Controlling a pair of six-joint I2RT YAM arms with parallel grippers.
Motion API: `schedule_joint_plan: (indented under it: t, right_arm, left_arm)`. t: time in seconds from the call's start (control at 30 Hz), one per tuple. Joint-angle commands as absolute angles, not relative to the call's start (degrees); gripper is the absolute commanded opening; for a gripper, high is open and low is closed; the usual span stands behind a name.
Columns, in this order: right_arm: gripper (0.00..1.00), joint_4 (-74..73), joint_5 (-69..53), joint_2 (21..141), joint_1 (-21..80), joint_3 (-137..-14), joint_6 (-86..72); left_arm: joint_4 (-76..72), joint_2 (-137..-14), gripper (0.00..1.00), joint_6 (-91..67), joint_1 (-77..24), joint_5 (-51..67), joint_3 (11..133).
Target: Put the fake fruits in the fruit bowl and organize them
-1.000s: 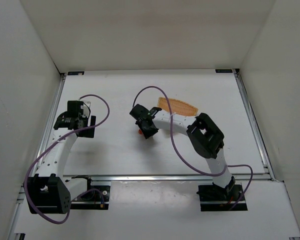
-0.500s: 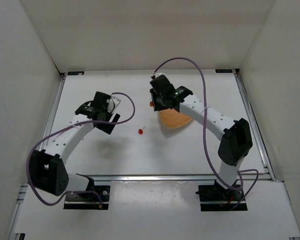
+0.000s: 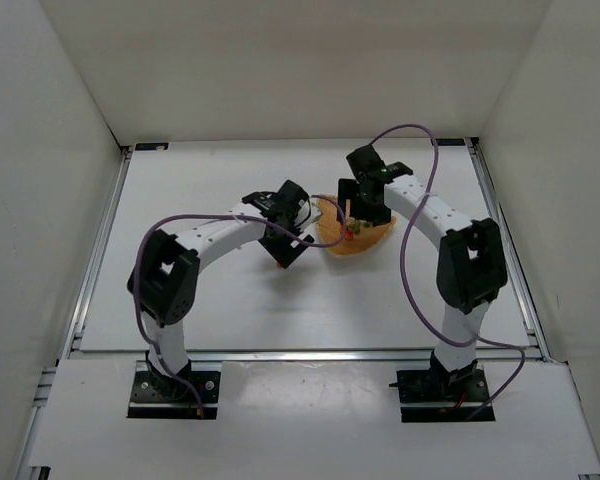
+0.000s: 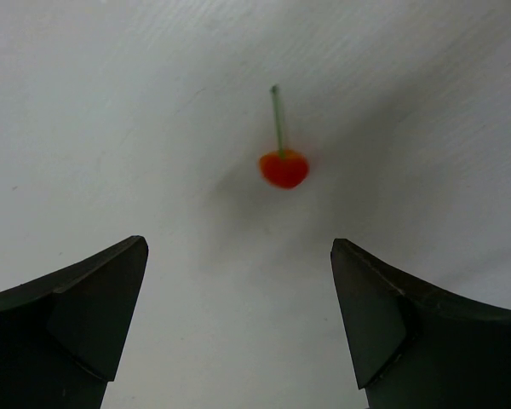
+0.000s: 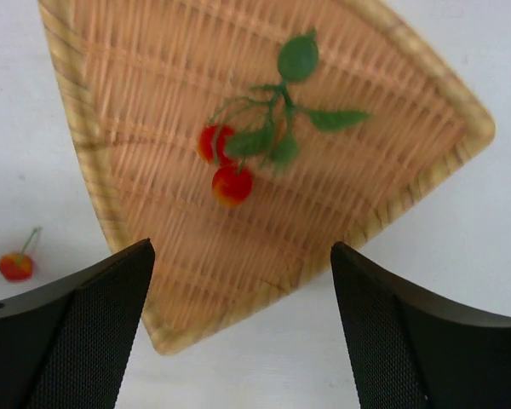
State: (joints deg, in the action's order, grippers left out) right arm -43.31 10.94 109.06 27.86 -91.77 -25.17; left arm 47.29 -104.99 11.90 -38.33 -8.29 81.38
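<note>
The fruit bowl [image 5: 83,145] is a tan wicker basket shaped like a rounded triangle, lying at mid-table [image 3: 372,243]. A cluster of red cherries with green leaves [image 5: 238,158] lies loose inside it, showing as a small speck [image 3: 351,231] in the top view. My right gripper [image 5: 240,247] hangs open above the basket, apart from the cluster, and shows over its far side [image 3: 366,208] from above. A single red cherry with a green stem [image 4: 283,168] lies on the table left of the basket [image 5: 15,266]. My left gripper [image 4: 238,247] stands open just short of it, and hides it in the top view [image 3: 285,249].
White walls close in the table on three sides. A metal rail [image 3: 300,353] runs along the near edge by the arm bases. The purple cables [image 3: 412,230] loop above both arms.
My right gripper carried the cherry cluster over the basket and opened, and the cluster now lies in it. My left arm swung right from the table's left side to the single cherry.
</note>
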Motion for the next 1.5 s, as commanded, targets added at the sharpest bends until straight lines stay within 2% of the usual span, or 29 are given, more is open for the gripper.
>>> schedule_joint_plan:
  t: [0.0, 0.13, 0.3, 0.4, 0.43, 0.53, 0.7, 0.77, 0.83, 0.97, 1.1, 1.23, 1.47]
  right_arm:
    - [0.89, -43.2, 7.6, 99.2, 28.0, -85.7, -26.4]
    - [0.89, -43.2, 10.4, 91.6, 27.5, -79.9, -27.4]
    - [0.89, -43.2, 12.7, 84.3, 27.5, -75.4, -29.8]
    - [0.89, -43.9, 12.7, 81.7, 27.5, -73.5, -30.3]
    - [0.89, -43.9, 13.4, 80.5, 27.5, -73.5, -30.9]
    - [0.89, -43.9, 13.4, 79.7, 27.5, -72.1, -32.0]
    - [0.89, -43.9, 13.4, 79.2, 27.5, -72.1, -32.6]
    - [0.89, -43.9, 13.4, 79.2, 27.5, -72.1, -32.6]
    - [0.89, -43.9, 13.9, 79.2, 27.5, -72.1, -32.6]
    - [0.89, -44.9, 15.1, 78.7, 27.5, -72.6, -32.6]
    - [0.89, -45.6, 17.4, 76.9, 27.0, -71.7, -35.0]
    - [0.89, -47.4, 20.4, 76.4, 26.5, -70.8, -38.0]
    - [0.89, -49.1, 24.3, 70.8, 25.4, -69.7, -39.1]
  left_arm:
    - [47.7, -107.7, 1.0, 10.5, -38.6, -4.6, 85.1]
    - [47.7, -111.7, 0.94, 10.5, -38.6, -4.6, 86.2]
    - [47.7, -115.9, 0.74, 9.4, -38.6, -5.3, 87.4]
    - [47.7, -117.7, 0.66, 8.1, -38.6, -5.3, 88.6]
    - [47.7, -117.7, 0.59, 8.1, -38.6, -4.6, 88.6]
    - [47.7, -118.2, 0.5, 8.6, -38.6, -4.6, 88.6]
    - [47.7, -118.2, 0.23, 8.6, -38.6, -4.6, 88.6]
    - [47.7, -116.8, 0.19, 9.1, -38.6, -5.1, 87.4]
    - [47.7, -116.1, 0.1, 9.1, -38.6, -5.1, 87.4]
    - [49.0, -113.4, 0.1, 9.1, -39.1, -10.5, 89.8]
    - [49.6, -113.0, 0.1, 11.2, -42.2, -13.4, 100.6]
    - [49.6, -118.4, 0.1, 11.7, -43.5, -11.3, 111.4]
    - [47.5, -129.2, 0.26, 13.4, -47.1, -12.1, 122.8]
